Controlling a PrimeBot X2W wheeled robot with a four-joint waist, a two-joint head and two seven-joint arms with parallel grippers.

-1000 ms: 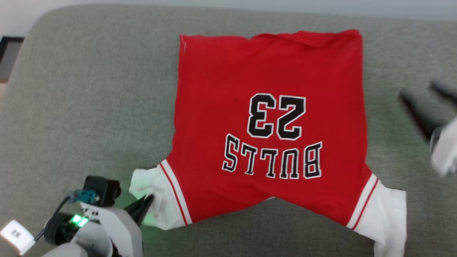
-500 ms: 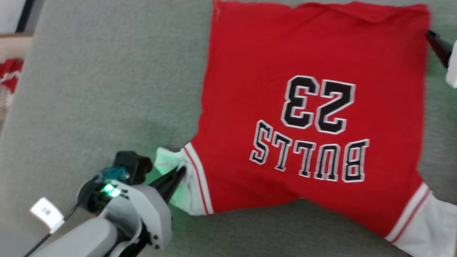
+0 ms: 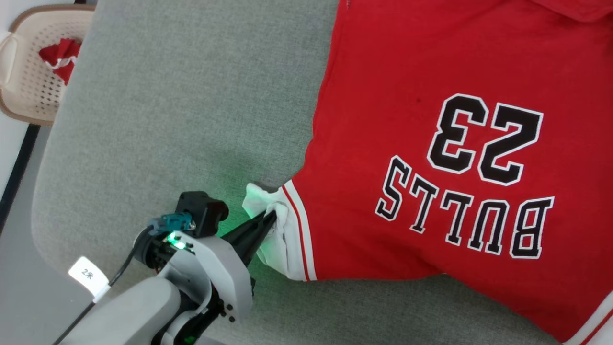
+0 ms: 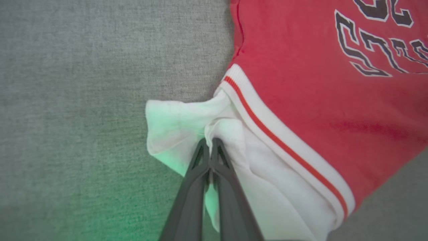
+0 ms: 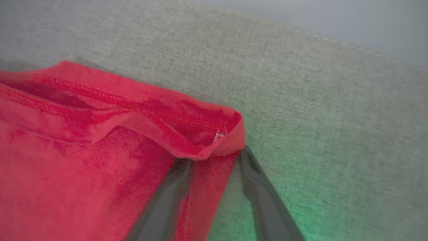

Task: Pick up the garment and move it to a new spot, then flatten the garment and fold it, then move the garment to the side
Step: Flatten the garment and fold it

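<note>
- The garment (image 3: 383, 120) lies spread flat on the grey cushion (image 3: 191, 96). In the head view its lettering reads upside down, so I judge that the shoulders point to the near edge and the hem to the far edge. Its long axis therefore runs from near to far.
- The white sleeve (image 3: 280, 239) on the robot's left side lies towards the near edge, bunched into folds.
- The left gripper (image 3: 270, 218) is closed tightly on a fold of this sleeve. The left wrist view shows the two fingers pressed together with white cloth between the tips.
- The right gripper (image 5: 214, 155) is at a hem corner (image 5: 230, 134), close to the far edge of the cushion. Its jaws stand apart, one finger on the red cloth and the other just beside the edge, so nothing is pinched yet.
- The coming move, as I judge, depends on this diagonal: a near sleeve in one gripper and a far hem corner almost in the other.
- A beige basket (image 3: 19, 103) with a red scrap (image 3: 60, 55) stands beyond the cushion's far left corner, well apart.
</note>
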